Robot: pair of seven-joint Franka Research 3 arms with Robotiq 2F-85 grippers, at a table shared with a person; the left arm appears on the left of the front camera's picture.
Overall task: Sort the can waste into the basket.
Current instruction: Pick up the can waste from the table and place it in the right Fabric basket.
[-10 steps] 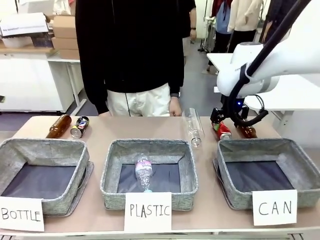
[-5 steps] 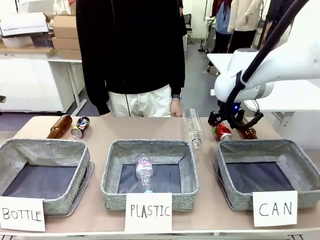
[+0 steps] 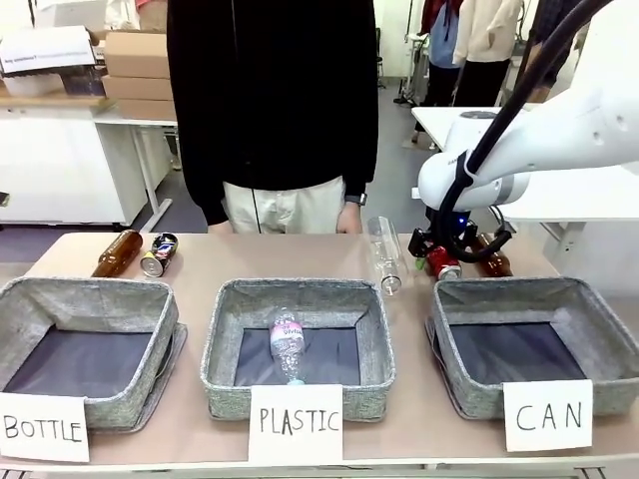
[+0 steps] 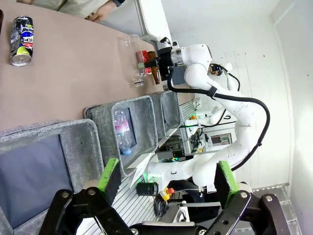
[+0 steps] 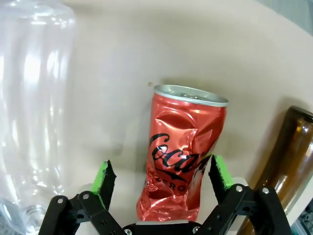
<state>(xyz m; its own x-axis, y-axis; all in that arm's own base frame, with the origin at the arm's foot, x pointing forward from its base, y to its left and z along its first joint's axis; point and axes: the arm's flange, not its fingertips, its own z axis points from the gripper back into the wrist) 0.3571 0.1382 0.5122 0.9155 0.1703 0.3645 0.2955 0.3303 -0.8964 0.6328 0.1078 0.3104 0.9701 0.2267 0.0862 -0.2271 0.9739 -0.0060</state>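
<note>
Red can point(image 5: 183, 156) between the right end effector's point(image 5: 161, 169) spread fingers

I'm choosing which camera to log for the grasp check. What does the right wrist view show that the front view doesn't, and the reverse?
Right wrist view: dents and lettering on the red can, with the right gripper open, its green pads either side. Front view: the CAN basket on that can's near side, and the dark can far left. Both: red can, clear bottle, brown bottle beside it.
</note>
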